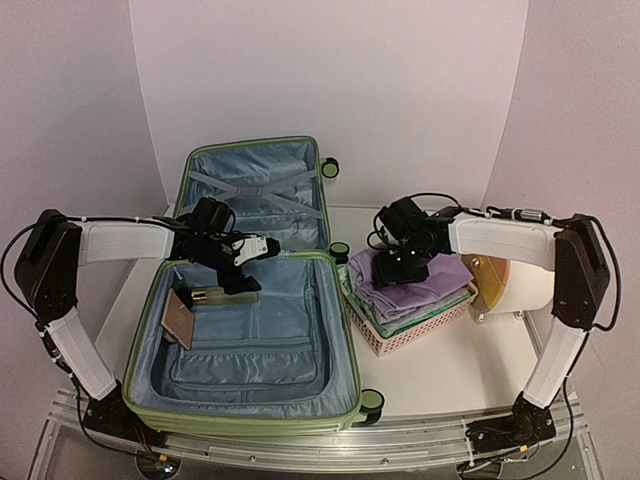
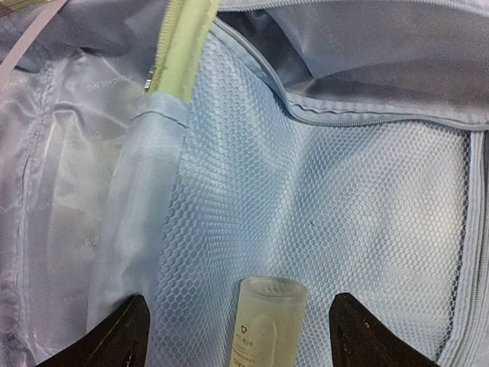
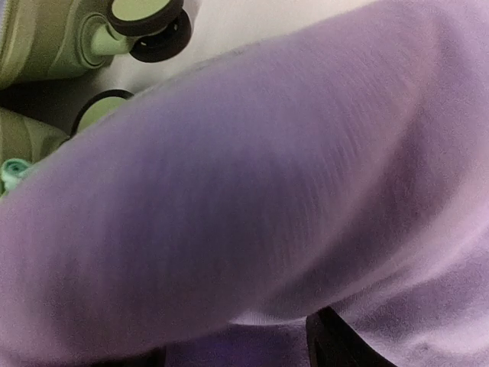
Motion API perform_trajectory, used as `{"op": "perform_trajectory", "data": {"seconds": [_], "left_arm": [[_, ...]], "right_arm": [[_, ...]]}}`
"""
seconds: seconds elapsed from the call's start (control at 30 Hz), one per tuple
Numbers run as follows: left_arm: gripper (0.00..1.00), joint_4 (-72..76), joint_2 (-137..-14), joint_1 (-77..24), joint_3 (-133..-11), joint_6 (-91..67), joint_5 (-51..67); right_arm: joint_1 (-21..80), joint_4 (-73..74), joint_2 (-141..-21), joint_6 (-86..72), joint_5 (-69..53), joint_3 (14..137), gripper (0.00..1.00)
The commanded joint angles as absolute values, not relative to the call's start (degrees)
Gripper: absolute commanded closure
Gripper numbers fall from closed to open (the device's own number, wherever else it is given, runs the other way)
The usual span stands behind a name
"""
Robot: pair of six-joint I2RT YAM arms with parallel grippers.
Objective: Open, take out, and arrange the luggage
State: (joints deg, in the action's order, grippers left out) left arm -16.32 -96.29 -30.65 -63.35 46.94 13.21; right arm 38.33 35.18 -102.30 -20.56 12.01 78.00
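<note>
The light-green luggage [image 1: 346,340] lies open, its lid propped up at the back and its grey-blue lining showing. My left gripper [image 1: 232,280] is inside its near half at the back left, open. In the left wrist view the jaws [image 2: 244,340] stand wide apart on either side of a small translucent bottle [image 2: 267,321] lying on the mesh lining [image 2: 328,191], not touching it. The bottle also shows from above [image 1: 206,296]. My right gripper [image 1: 400,270] is down on folded purple cloth [image 1: 432,285] in the pink basket [image 1: 400,338], jaws apart [image 3: 229,358]. The purple cloth [image 3: 252,176] fills its wrist view.
A flat brown item [image 1: 180,318] leans at the suitcase's left wall. A cream drum [image 1: 528,285] stands right of the basket. Suitcase wheels [image 1: 340,250] sit close to the basket's left side and show in the right wrist view [image 3: 149,23].
</note>
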Motion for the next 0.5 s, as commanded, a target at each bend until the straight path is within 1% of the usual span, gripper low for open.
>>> {"op": "perform_trajectory", "data": {"seconds": [0.0,0.1,0.27,0.47], "left_arm": [[0.19,-7.5,-102.5,-28.2,-68.8,56.1,6.6],[0.19,-8.0,-105.6,-27.7,-72.0,56.0,6.6],[0.22,-6.9,-109.2,-26.0,-75.9,55.5,6.3],[0.22,-6.3,-111.3,-21.2,-79.4,57.7,6.4]], "right_arm": [[37.8,32.0,-107.7,-23.4,12.2,77.3,0.36],[37.1,31.1,-109.2,-24.8,13.1,76.7,0.36],[33.2,28.2,-112.2,-26.5,14.9,77.3,0.35],[29.3,26.5,-119.8,-20.6,15.9,86.2,0.35]]}}
